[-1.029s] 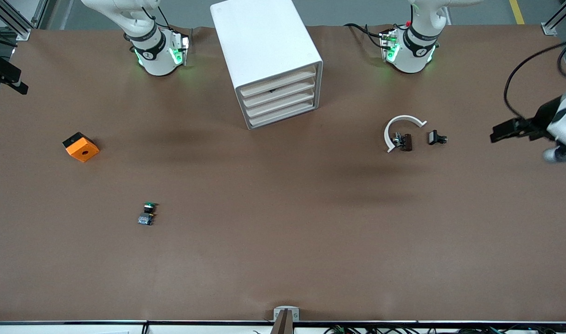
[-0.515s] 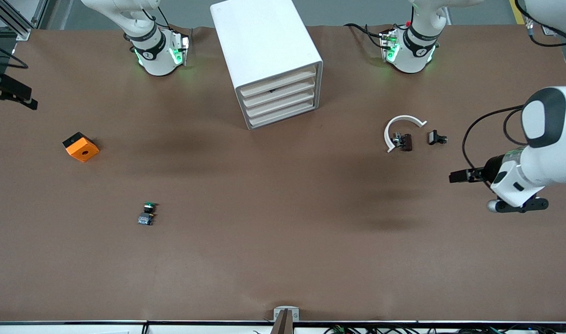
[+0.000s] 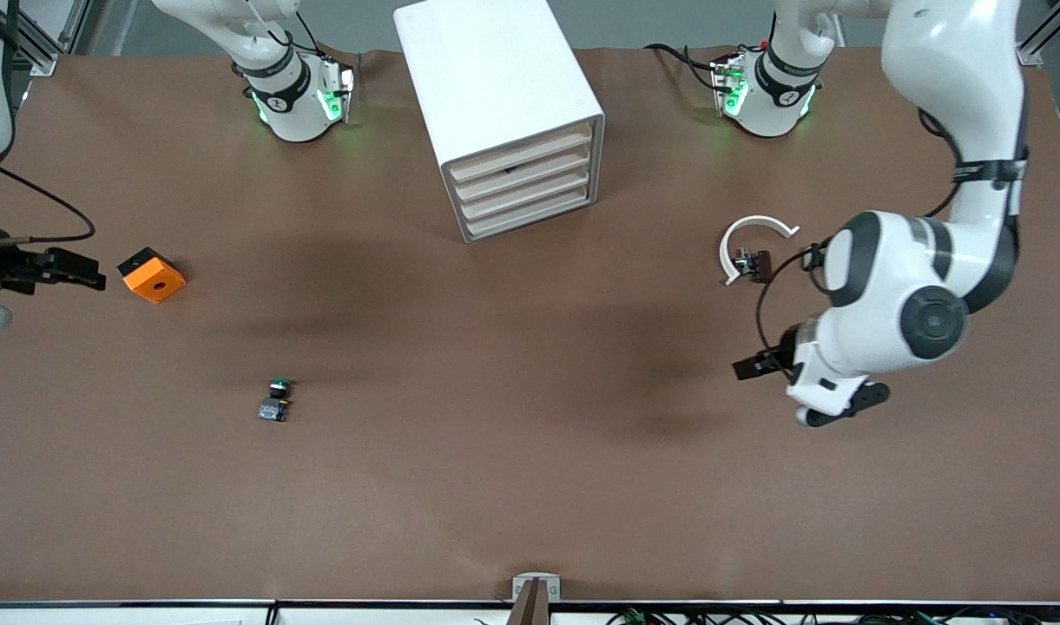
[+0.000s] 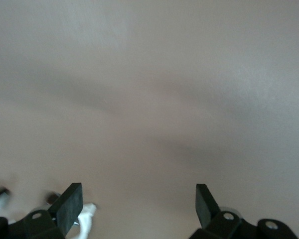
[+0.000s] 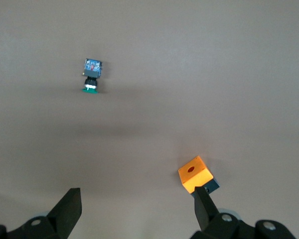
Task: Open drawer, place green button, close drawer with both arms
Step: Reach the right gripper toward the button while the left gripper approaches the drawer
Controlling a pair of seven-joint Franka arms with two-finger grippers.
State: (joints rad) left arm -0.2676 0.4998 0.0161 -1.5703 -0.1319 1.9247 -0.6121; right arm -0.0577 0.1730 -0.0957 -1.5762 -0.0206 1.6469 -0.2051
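The button (image 3: 274, 400) lies on the table (image 3: 495, 451) nearest the front camera, green cap up-table (toward twelve o'clock in the front view), touched by nothing. The left claw (image 4: 137, 209), fingers spread and empty, hangs over bare table toward the left arm's end, with the white curved strip (image 3: 751, 243) at about twelve o'clock from it. The right claw (image 5: 137, 211), also spread, hovers just beside the orange cube (image 3: 152, 275) at its nine o'clock. Farthest stands the cabinet (image 3: 495, 95), its drawer (image 3: 523, 159) pushed in.
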